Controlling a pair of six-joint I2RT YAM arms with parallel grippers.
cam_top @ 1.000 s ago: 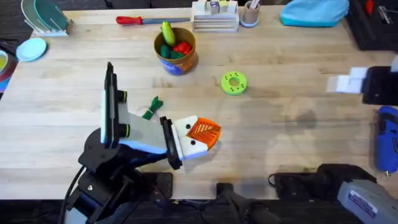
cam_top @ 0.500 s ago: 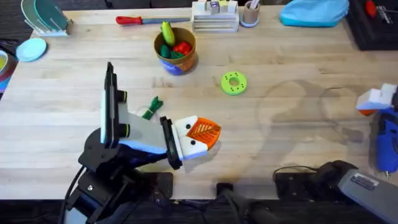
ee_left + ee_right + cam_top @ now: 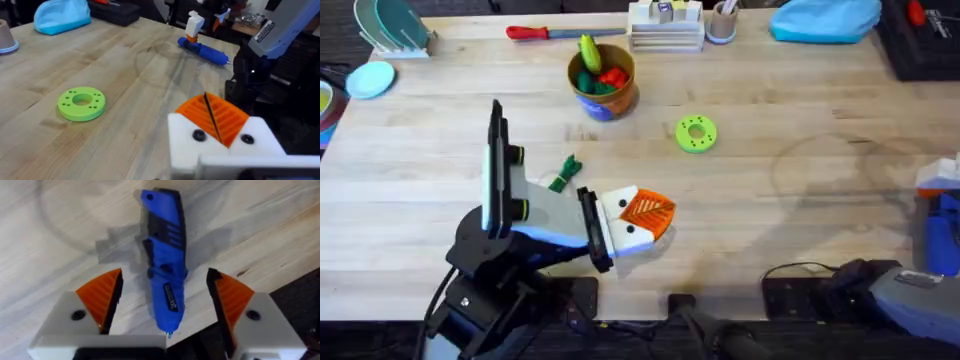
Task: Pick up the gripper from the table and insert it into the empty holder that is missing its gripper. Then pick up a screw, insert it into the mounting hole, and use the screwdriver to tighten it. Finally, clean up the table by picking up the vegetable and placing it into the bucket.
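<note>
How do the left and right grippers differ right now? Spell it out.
The left gripper is shut, pads together; the right gripper is open. The left gripper holds nothing; the right gripper straddles the screwdriver lying on the table. Both have white fingers with orange pads.

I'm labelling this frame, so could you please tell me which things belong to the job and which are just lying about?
Job: screwdriver between the open right gripper; vegetable; bucket; left gripper, shut.

Lying about: green disc; red-handled tool; blue cloth.

White fingers point(image 3: 72, 322), orange ribbed pads point(image 3: 102, 297) (black screws).
</note>
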